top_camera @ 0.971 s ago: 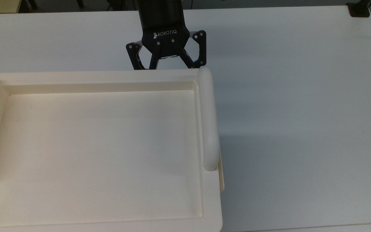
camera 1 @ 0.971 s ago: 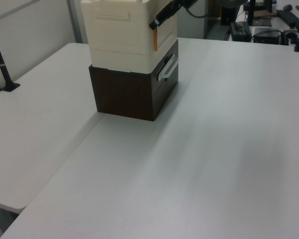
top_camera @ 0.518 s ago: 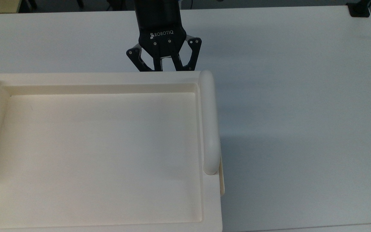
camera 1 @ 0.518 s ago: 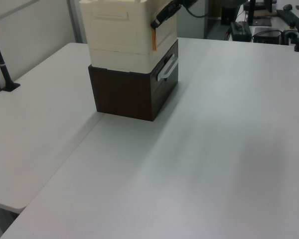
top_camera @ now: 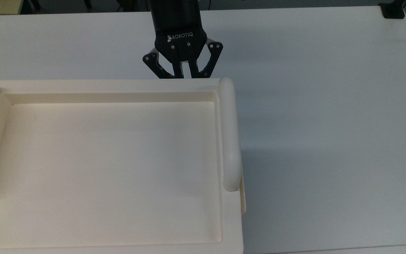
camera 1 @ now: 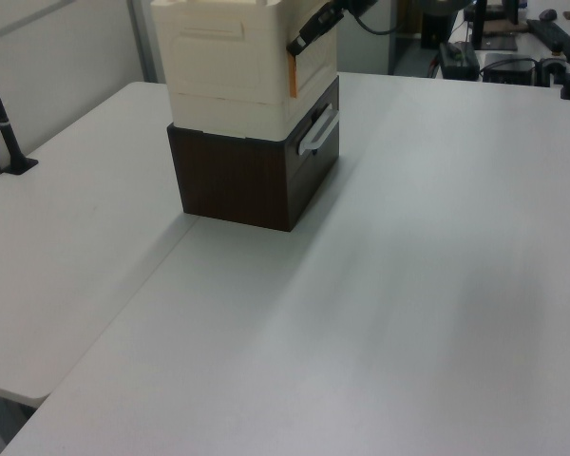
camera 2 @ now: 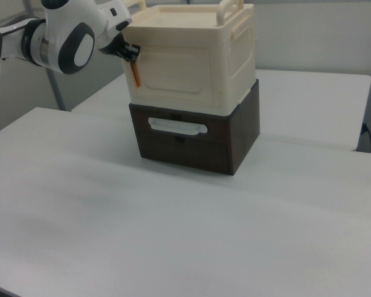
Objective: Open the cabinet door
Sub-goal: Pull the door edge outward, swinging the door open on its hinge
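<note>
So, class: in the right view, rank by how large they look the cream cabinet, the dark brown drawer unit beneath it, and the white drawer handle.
1. The cream cabinet looks largest.
2. The dark brown drawer unit looks somewhat smaller; it is about as wide but shorter.
3. The white drawer handle looks by far the smallest.

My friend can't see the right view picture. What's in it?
A cream cabinet sits on a dark brown drawer box on a white table. The robot's hand is at the cabinet door's edge on the right view's left.
</note>
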